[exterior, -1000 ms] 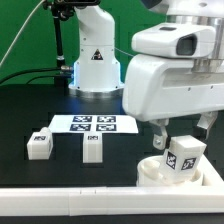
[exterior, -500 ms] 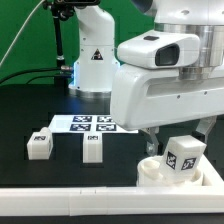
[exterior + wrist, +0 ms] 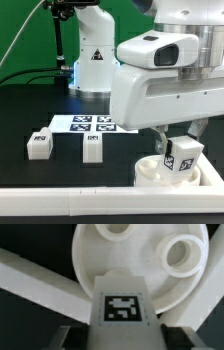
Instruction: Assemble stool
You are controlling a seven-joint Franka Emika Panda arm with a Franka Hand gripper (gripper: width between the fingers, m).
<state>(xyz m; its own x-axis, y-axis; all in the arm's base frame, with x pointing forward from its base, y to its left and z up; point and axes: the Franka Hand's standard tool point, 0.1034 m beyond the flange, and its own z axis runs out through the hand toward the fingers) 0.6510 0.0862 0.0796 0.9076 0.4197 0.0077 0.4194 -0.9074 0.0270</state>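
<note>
My gripper (image 3: 181,133) is shut on a white blocky stool leg (image 3: 180,157) with a square marker tag. The leg stands tilted over the round seat disc (image 3: 148,170) at the exterior view's lower right. In the wrist view the leg (image 3: 122,303) runs out from between both fingers (image 3: 68,339) over the seat disc (image 3: 120,255), whose round sockets (image 3: 182,258) show beyond it. Whether the leg's far end touches the disc is hidden. Two more legs (image 3: 40,145) (image 3: 92,147) lie on the black table to the exterior view's left.
The marker board (image 3: 85,124) lies behind the loose legs. A long white border rail (image 3: 70,205) runs along the table's near edge and passes beside the seat disc in the wrist view (image 3: 40,280). The arm's white base (image 3: 95,60) stands at the back.
The jaws have closed on the leg over the seat disc. The arm's wrist swung toward the exterior view's left, and the leg shifted slightly.
</note>
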